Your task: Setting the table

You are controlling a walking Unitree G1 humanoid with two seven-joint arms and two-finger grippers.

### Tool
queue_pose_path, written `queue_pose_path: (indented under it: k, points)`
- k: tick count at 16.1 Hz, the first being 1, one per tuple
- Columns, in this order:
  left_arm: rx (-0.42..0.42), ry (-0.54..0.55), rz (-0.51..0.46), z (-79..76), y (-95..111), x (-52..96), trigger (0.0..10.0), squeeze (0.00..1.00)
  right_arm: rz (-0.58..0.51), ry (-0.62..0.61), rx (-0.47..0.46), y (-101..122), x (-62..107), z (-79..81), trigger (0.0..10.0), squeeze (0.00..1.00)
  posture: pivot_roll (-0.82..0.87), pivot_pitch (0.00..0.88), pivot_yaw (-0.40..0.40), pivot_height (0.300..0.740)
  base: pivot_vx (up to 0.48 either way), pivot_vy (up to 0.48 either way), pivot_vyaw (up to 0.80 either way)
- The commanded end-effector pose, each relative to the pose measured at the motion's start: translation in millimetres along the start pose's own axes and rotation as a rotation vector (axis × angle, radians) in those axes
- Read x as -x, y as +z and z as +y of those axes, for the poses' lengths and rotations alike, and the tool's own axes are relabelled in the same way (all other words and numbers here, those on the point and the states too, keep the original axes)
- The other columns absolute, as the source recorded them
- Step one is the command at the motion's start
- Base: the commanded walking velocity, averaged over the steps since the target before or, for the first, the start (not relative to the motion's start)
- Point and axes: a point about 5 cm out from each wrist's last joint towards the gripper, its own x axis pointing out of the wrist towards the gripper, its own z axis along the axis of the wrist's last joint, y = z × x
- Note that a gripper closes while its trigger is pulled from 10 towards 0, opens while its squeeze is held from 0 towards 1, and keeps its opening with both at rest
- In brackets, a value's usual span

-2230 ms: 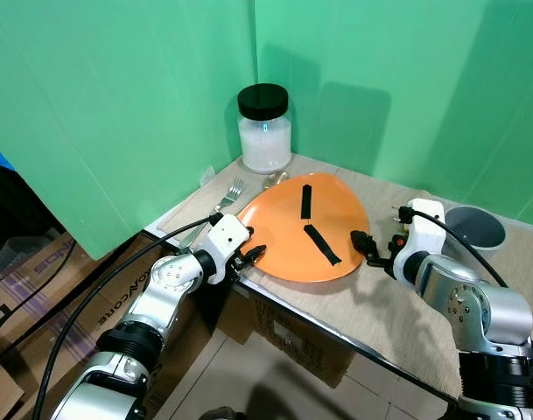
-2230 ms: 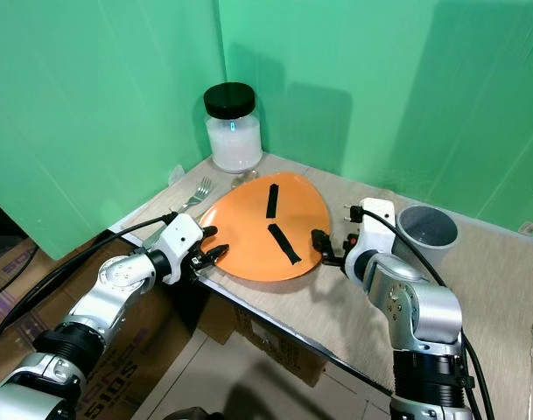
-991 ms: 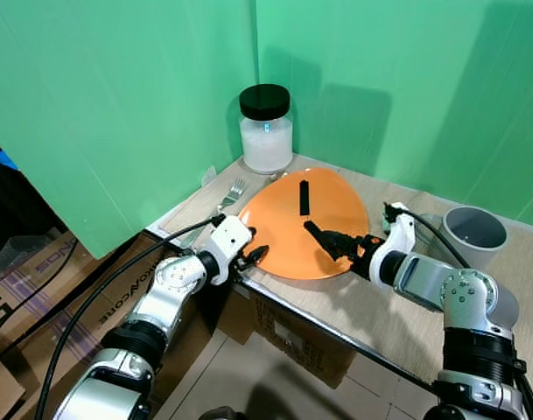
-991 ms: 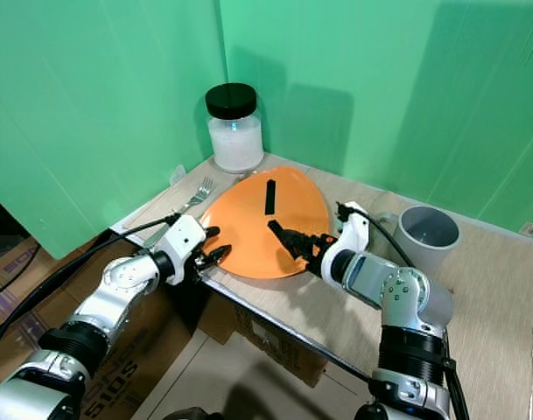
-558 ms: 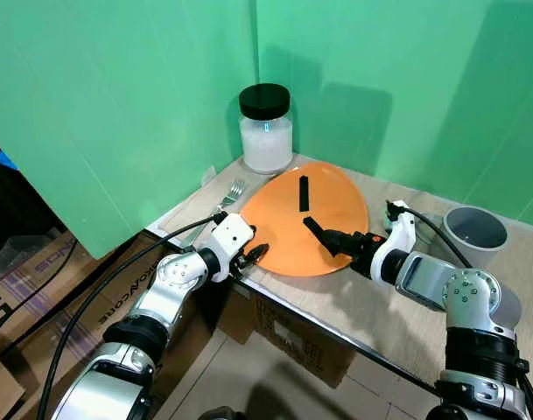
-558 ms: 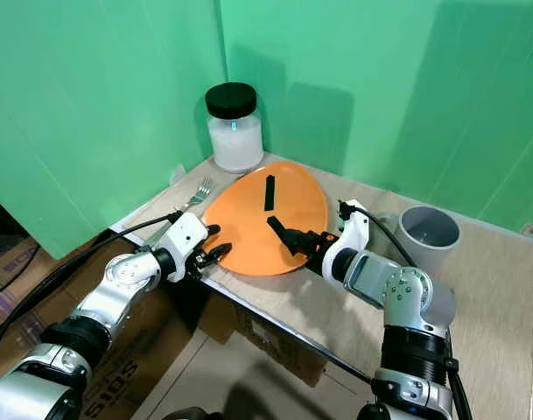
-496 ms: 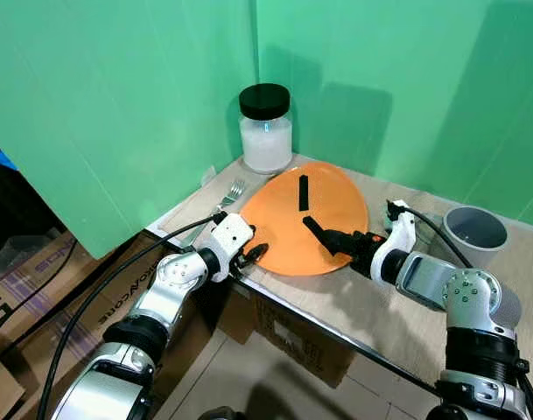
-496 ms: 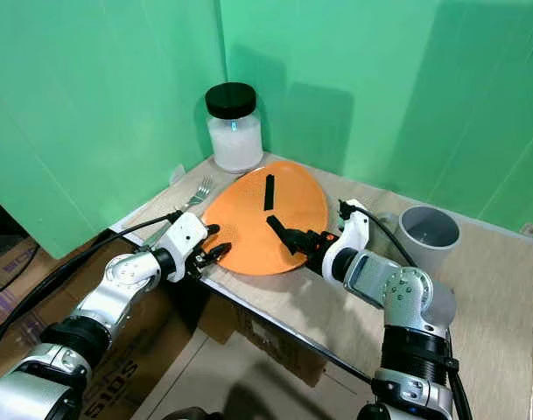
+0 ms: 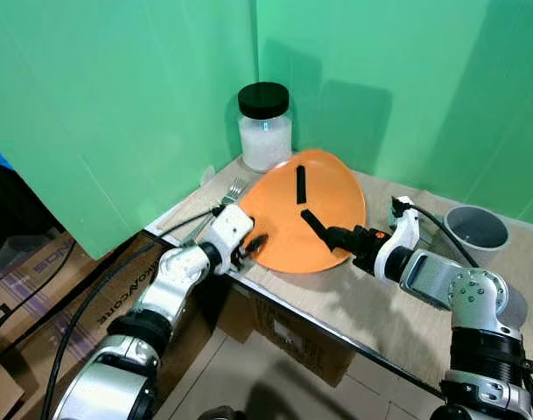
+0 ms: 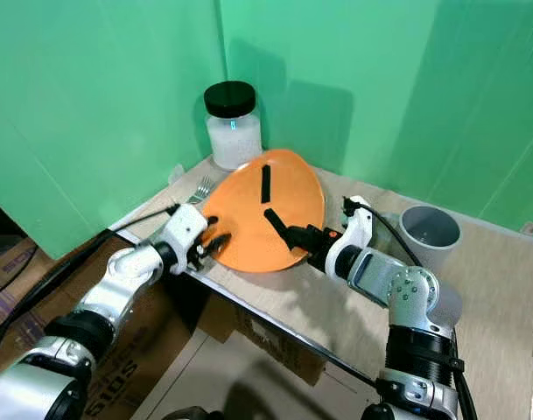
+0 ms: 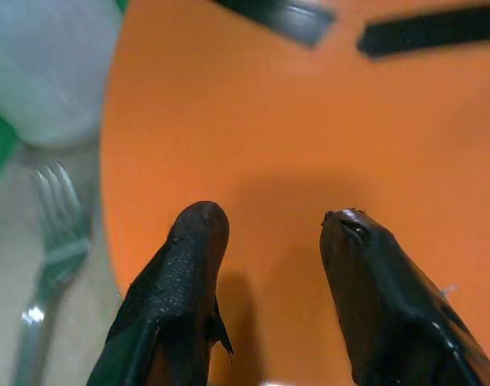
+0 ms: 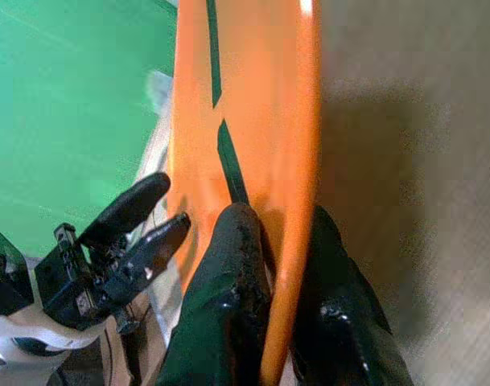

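Tilting on the counter [image 9: 371, 306], the orange plate [image 9: 323, 188] is pinched at its 3 o'clock rim by the right tool [image 12: 278, 241].
The plate's edge is clamped between that tool's black fingers, one above and one below, so the gripped side is raised. The left tool [image 11: 270, 233] is held spread at the plate's 8 o'clock rim, gripping nothing. A fork [image 9: 222, 199] lies at 9 o'clock, a white jar [image 9: 265, 129] at 11 o'clock, a grey cup [image 9: 476, 229] at 3 o'clock.
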Motion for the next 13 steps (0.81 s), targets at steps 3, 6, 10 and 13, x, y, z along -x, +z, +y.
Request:
queue_pose_path:
  k: [3, 6, 10, 13]
  points:
    - [-0.015, -0.013, -0.26, 15.2, 61, -1.5, 10.0, 0.0, -0.125, 0.048, 0.015, 13, 9.9, 10.2, 0.0, 0.0, -0.12, 0.0, 0.123, 0.74, 0.0, 0.0, 0.0]
    - [0.017, 0.007, -0.415, 27.0, 105, 12.0, 10.0, 0.0, -0.256, 0.141, 0.092, 29, 33.9, 30.2, 0.0, 0.0, -0.1, 0.0, 0.142, 0.74, 0.0, 0.0, 0.0]
    - [0.046, 0.15, -0.477, 45.6, 127, 46.4, 10.0, 1.0, -0.48, 0.122, 0.31, 48, 71.6, 55.3, 0.0, 0.0, -0.08, 0.0, 0.16, 0.74, 0.0, 0.0, 0.0]
    - [0.118, 0.402, -0.434, 49.4, 117, 69.8, 10.0, 0.76, -0.689, 0.135, 0.439, 53, 101.7, 88.0, 10.0, 0.0, -0.08, 0.0, 0.158, 0.74, 0.0, 0.0, 0.0]
